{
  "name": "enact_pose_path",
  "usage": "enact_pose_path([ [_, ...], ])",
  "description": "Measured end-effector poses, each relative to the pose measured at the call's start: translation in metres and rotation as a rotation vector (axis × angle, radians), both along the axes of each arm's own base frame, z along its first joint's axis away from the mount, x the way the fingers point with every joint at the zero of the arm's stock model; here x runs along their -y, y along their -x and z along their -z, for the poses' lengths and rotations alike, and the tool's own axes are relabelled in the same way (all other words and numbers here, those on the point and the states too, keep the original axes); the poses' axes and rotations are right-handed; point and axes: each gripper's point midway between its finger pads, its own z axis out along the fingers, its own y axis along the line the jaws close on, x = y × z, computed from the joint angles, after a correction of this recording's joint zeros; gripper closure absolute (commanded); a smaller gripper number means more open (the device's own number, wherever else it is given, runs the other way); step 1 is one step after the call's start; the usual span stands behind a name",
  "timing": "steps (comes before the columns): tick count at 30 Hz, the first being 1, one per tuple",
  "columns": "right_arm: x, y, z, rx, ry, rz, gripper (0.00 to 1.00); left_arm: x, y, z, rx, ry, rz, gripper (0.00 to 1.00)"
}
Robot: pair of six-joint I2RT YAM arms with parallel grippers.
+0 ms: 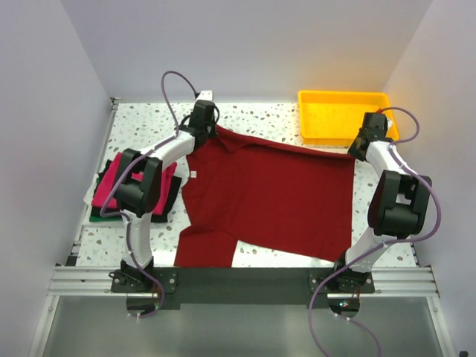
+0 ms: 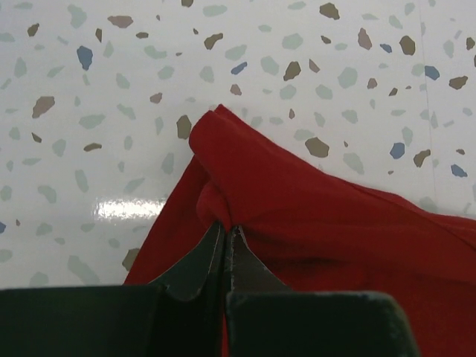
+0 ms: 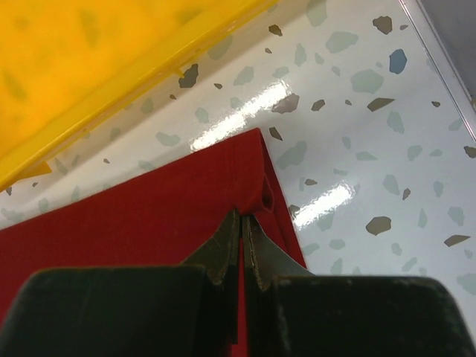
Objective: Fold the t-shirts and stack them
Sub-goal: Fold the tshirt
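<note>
A dark crimson red t-shirt [image 1: 268, 197] is spread across the middle of the table, folded over on itself. My left gripper [image 1: 210, 131] is shut on its far left corner [image 2: 223, 171]; in the left wrist view the cloth bunches at the shut fingertips [image 2: 227, 227]. My right gripper [image 1: 355, 152] is shut on the far right corner [image 3: 253, 167], cloth pinched between the tips [image 3: 243, 214]. A stack of folded t-shirts lies at the left under the left arm: magenta-pink [image 1: 110, 178] on top of dark green and black ones [image 1: 99, 214].
A yellow plastic tray [image 1: 343, 113] stands at the back right, just beyond the right gripper; its rim [image 3: 111, 89] shows in the right wrist view. White walls close in on left, right and back. The speckled tabletop [image 1: 141, 119] shows around the shirt.
</note>
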Motion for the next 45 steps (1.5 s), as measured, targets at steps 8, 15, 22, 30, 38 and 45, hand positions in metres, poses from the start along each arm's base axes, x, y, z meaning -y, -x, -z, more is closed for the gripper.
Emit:
enact_pose_path([
  [8,-0.003,0.015,-0.013,-0.016,-0.004,0.000,1.00,-0.002,0.031,-0.020,-0.003,0.091,-0.014,1.00],
  [15,-0.006,0.031,-0.032,-0.020,-0.005,0.000,1.00,-0.008,0.063,-0.036,-0.012,0.174,-0.041,1.00],
  [22,-0.012,0.058,-0.029,-0.075,-0.016,0.001,1.00,-0.021,0.115,-0.015,-0.092,0.231,-0.078,1.00],
  [30,-0.020,0.096,-0.005,-0.173,-0.041,0.010,0.98,-0.035,0.164,0.020,-0.193,0.254,-0.123,0.94],
  [38,-0.033,0.153,0.041,-0.322,-0.091,0.041,0.67,-0.041,0.206,0.053,-0.311,0.243,-0.124,0.32],
  [45,-0.038,0.167,0.042,-0.348,-0.110,0.043,0.01,-0.033,0.220,0.026,-0.287,0.210,-0.094,0.00],
])
